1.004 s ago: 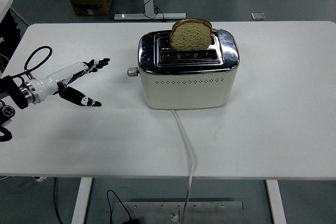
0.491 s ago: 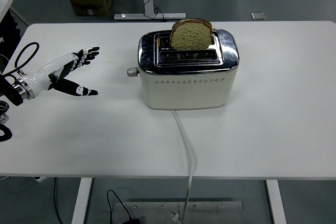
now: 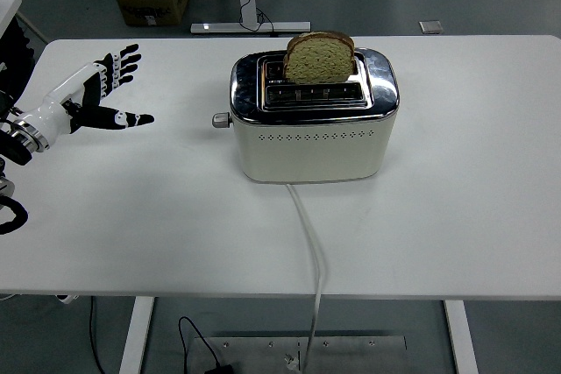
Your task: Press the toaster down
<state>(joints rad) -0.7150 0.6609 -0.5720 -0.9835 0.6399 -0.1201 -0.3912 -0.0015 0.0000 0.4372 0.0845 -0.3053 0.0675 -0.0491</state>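
A: A workshop floor shows behind, grey, with a cardboard box [image 3: 153,4] and a desk leg at the far side; in front of it lies a white tabletop [image 3: 456,199]. What is the left hand [image 3: 92,98] doing?

B: It hangs over the tabletop's left part with fingers spread and thumb stuck out to the side, gripping nothing. An open palm like that suits a push more than a grasp, I'd judge.

A: And what lies beyond its fingertips?

B: Bare tabletop first. Further out to the hand's right, well apart from it, stands the cream toaster [image 3: 311,137] with a chrome top. Its lever knob [image 3: 219,120] juts from the end wall that faces the hand, so that is the nearest part.

A: Is the lever down?

B: I'd say not: the bread slice [image 3: 320,59] stands tall out of the far slot, which suggests the carriage is up. The press is not yet done.

A: Anything in the way?

B: The white cord [image 3: 308,243] runs off the near side toward the tabletop's front edge, clear of the hand's line. The right arm is out of sight.
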